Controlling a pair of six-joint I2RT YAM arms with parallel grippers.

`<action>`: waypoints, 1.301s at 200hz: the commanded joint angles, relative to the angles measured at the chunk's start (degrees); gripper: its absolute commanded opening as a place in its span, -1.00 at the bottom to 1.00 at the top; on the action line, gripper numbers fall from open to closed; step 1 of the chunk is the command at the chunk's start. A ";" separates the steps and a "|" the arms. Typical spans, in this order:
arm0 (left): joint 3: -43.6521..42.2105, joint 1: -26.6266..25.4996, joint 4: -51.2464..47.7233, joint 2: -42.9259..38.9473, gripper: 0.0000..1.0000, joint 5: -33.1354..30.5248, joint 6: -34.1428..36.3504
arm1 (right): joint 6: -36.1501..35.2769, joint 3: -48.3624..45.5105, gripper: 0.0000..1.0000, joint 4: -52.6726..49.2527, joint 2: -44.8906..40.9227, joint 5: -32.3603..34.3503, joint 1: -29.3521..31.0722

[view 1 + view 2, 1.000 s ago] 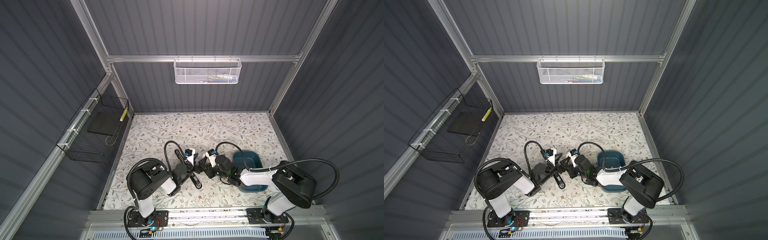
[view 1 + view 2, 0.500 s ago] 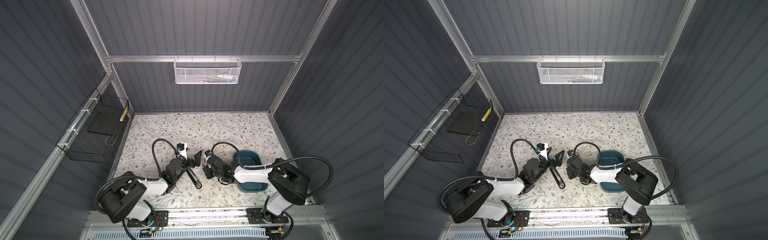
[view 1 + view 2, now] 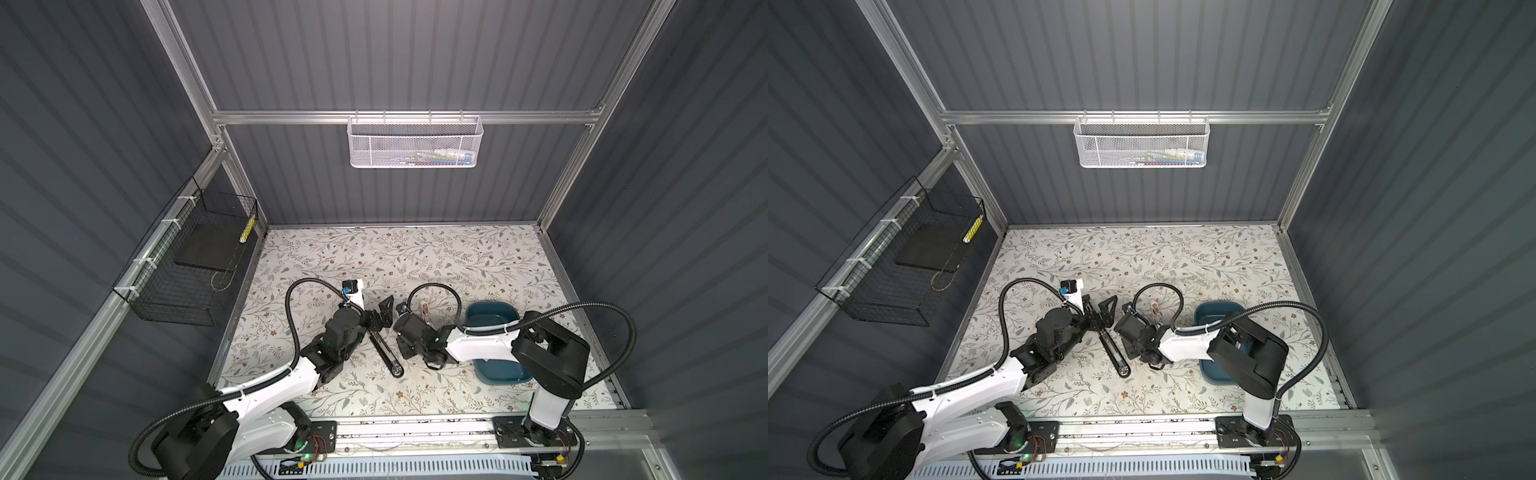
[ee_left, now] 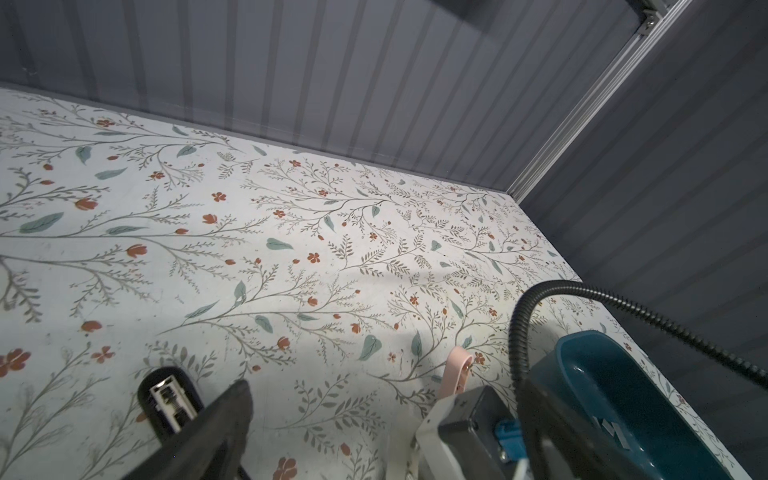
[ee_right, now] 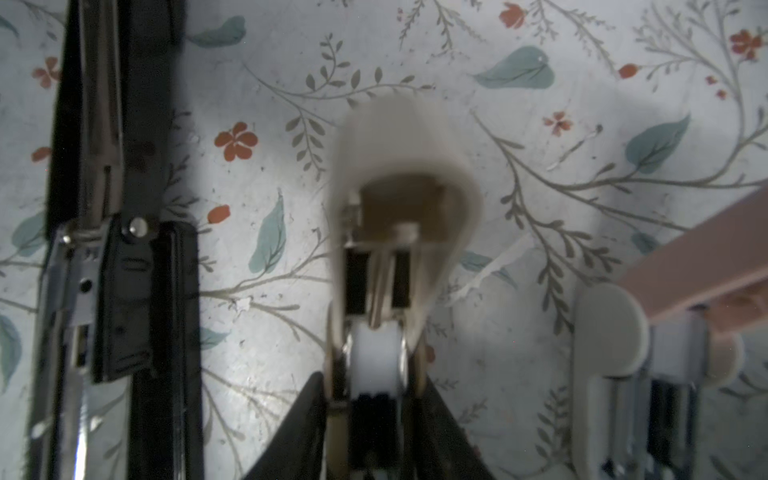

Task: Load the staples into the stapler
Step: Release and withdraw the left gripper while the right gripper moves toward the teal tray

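My left gripper (image 3: 1099, 312) gapes wide by the black stapler (image 3: 1115, 353). Whether my right gripper (image 5: 372, 390) grips the blurred cream stapler (image 5: 399, 137), I cannot tell.

No word, brand, number or sign can be read in any view. The teal bin (image 4: 648, 399), near the tabletop's right edge, carries a small white mark on its wall in the left wrist view, but the mark spells out nothing legible. The black stapler (image 5: 124, 291) shows faint stamped marks on its metal hinge in the right wrist view, too blurred to make out.
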 commanded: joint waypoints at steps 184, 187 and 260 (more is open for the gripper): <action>19.12 5.43 -46.41 -6.37 0.99 4.61 -3.06 | 27.79 -10.79 -0.31 -14.31 -21.59 -1.81 -3.25; 19.13 5.43 -46.50 -6.28 0.99 4.74 -2.90 | 27.90 -10.81 -0.32 -14.09 -21.32 -2.05 -3.56; 19.39 5.43 -46.47 -3.27 0.99 5.55 -2.03 | 27.32 -9.03 -0.42 -11.00 -14.67 -4.16 -6.77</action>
